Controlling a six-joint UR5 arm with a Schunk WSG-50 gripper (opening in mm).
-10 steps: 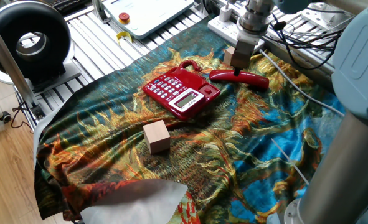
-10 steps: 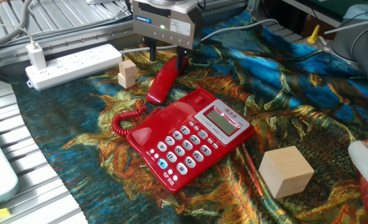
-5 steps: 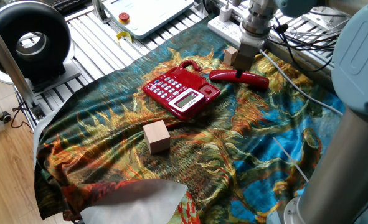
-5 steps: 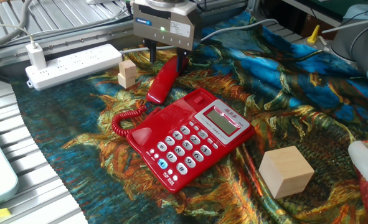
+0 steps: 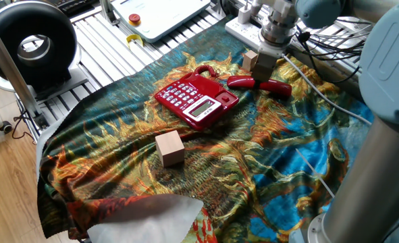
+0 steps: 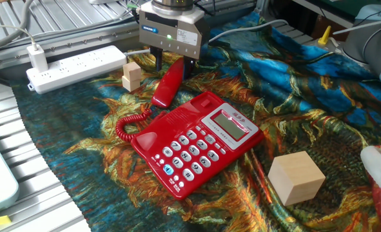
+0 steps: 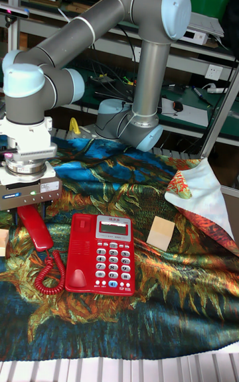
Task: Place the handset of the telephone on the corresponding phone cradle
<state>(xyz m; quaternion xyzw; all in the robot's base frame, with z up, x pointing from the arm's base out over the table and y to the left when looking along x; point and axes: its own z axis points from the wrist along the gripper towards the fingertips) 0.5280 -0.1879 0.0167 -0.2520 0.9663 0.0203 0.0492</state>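
The handset (image 6: 167, 84) lies off the phone (image 6: 193, 142), on the patterned cloth (image 6: 306, 96), at about 11 o'clock from the keypad in the other fixed view. The gripper (image 6: 171, 66) stands over its middle, one finger on each side of the red plastic. The jaws are still open around the handset. In the tall fixed view the handset (image 7: 34, 226) sits just beside the phone's (image 7: 101, 253) left edge, with the coiled cord (image 7: 48, 274) looping at 5 o'clock from it.

The cradle (image 6: 177, 121), the buttonless strip along the phone's near-left edge, is empty. So the task reads as early: the grasp is still to be made, nothing is placed yet. Left to do: grip and lift the handset, carry it toward 5 o'clock over the cradle, line it up lengthwise with the strip, and set it down. A wooden cube (image 6: 296, 178) sits well apart at 4 o'clock, out of the way.
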